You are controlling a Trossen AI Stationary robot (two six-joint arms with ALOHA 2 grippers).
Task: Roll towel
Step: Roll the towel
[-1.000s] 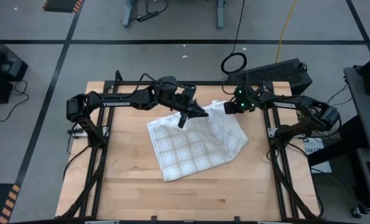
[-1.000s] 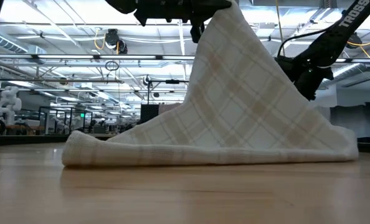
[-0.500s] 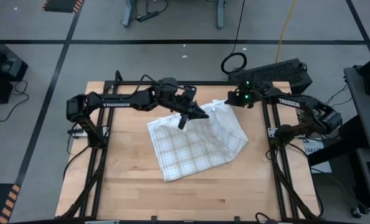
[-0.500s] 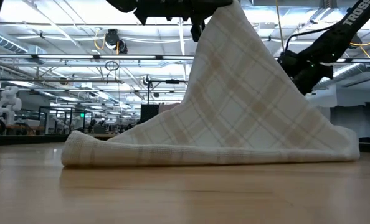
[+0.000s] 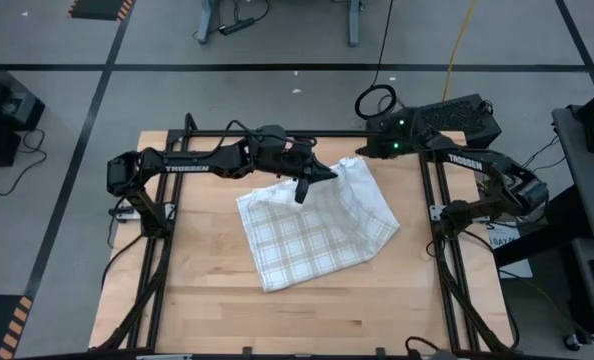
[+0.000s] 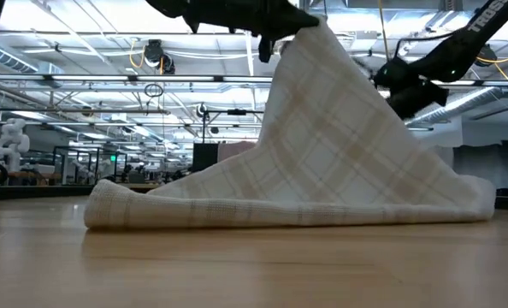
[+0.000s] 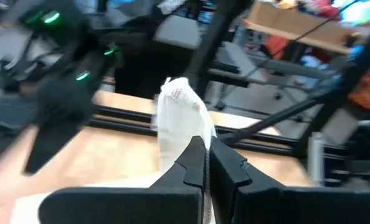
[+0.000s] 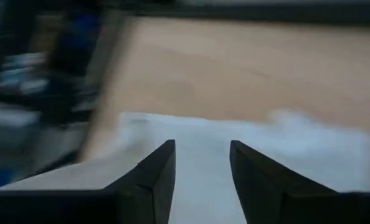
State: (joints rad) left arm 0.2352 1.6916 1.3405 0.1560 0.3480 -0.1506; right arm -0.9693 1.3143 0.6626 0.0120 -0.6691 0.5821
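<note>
- Lying on the wooden table (image 5: 207, 300), just right of centre: the towel (image 5: 307, 235), check side up, near edge flat on the wood, a rumpled flap toward 3 o'clock.
- Rising from that flat edge into a tent shape in the low view (image 6: 322, 162), peak pulled up toward 12 o'clock.
- Pinching that raised corner: the left gripper (image 5: 312, 178), fingers clenched tight on the cloth, white fabric bunching out past the tips in its wrist view (image 7: 205, 163).
- Hovering farther back, near 1 o'clock by the table's far edge: the right gripper (image 5: 362, 155), fingers parted, holding nothing, towel just beyond the tips (image 8: 200, 165).
</note>
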